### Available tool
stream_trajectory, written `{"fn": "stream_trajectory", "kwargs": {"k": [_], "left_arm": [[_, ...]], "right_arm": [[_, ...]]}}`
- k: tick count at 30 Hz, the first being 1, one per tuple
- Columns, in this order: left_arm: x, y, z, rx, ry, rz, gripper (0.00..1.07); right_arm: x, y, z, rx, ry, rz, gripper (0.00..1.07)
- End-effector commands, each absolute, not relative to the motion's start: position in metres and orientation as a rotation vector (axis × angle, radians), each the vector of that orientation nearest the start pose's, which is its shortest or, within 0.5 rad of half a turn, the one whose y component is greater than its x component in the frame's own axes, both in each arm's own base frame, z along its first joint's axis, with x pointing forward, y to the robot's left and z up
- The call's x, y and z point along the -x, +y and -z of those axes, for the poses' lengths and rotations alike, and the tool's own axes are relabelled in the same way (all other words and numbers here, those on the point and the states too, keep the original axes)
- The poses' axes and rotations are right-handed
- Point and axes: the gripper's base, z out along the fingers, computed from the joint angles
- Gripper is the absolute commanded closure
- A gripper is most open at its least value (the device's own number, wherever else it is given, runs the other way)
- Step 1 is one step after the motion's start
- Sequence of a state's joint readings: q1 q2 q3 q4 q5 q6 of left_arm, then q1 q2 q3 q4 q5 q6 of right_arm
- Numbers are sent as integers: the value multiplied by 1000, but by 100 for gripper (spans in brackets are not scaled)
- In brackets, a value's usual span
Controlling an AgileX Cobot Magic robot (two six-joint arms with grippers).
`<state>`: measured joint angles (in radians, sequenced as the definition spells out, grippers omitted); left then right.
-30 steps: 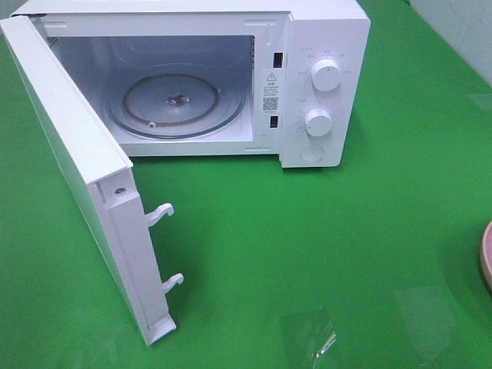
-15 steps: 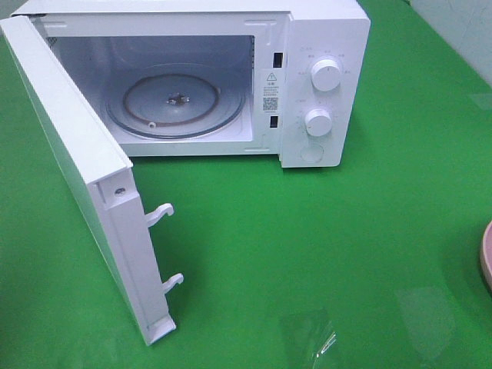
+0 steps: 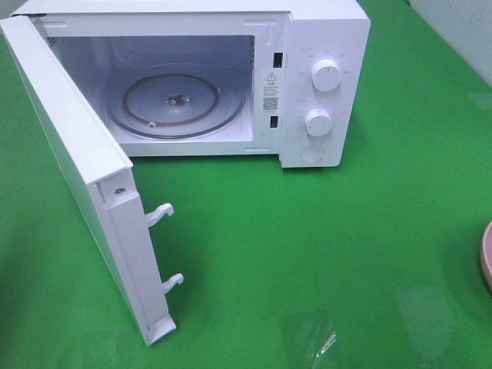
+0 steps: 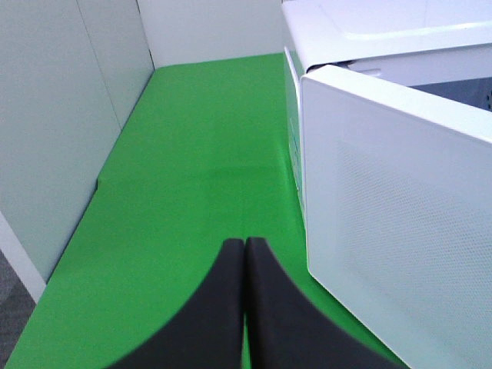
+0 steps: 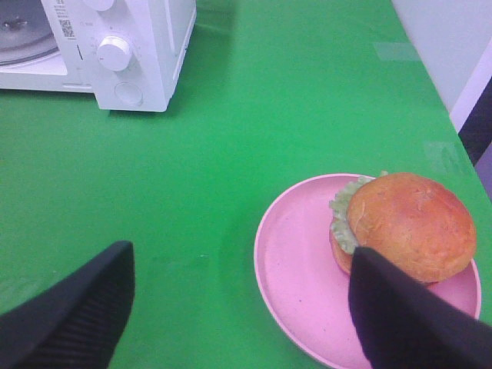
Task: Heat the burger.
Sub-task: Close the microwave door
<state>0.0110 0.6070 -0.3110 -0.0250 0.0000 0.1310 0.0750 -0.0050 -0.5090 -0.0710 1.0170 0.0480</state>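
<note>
The burger (image 5: 407, 223), with a glossy brown bun and green lettuce, lies on a pink plate (image 5: 296, 269) in the right wrist view. My right gripper (image 5: 240, 257) hovers open over the plate's near side; one finger (image 5: 407, 315) is beside the burger and the other (image 5: 77, 315) is over the green table. The white microwave (image 3: 323, 84) stands with its door (image 3: 84, 177) swung wide open and the glass turntable (image 3: 175, 104) bare. In the left wrist view my left gripper (image 4: 244, 257) is shut on nothing, outside the open door (image 4: 400, 231). Part of my left arm shows at the lower left edge of the high view.
Only the pink plate's edge (image 3: 487, 265) shows at the right border of the high view. Two latch hooks (image 3: 161, 214) stick out from the door's free edge. A grey wall panel (image 4: 54, 131) borders the table on the left gripper's side.
</note>
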Motion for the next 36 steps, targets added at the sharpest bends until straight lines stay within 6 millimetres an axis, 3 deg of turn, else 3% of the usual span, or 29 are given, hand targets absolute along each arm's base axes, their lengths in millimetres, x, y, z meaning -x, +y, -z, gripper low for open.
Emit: {"fn": "stream_trajectory", "kwargs": {"k": [1,7,13,18,24,36], "left_arm": [[-136,2,-250,-73,1685,-93,107],[-142,3,-235,-66,1603,-102,107],[-164,3,-217,-3,1671,-30,107],[-174,0,-214,-17,1693,3,107],[-199,-19,-210,-239,1743,137,107],[-215,-37,-190,-325,1735,314,107]], "right_arm": [[8,-6,-284,34,1950,8,31],[8,-6,-284,34,1950,8,31],[8,-6,-284,34,1950,8,31],[8,-6,-284,34,1950,8,31],[8,-6,-284,34,1950,8,31],[8,-6,-284,34,1950,8,31]]}}
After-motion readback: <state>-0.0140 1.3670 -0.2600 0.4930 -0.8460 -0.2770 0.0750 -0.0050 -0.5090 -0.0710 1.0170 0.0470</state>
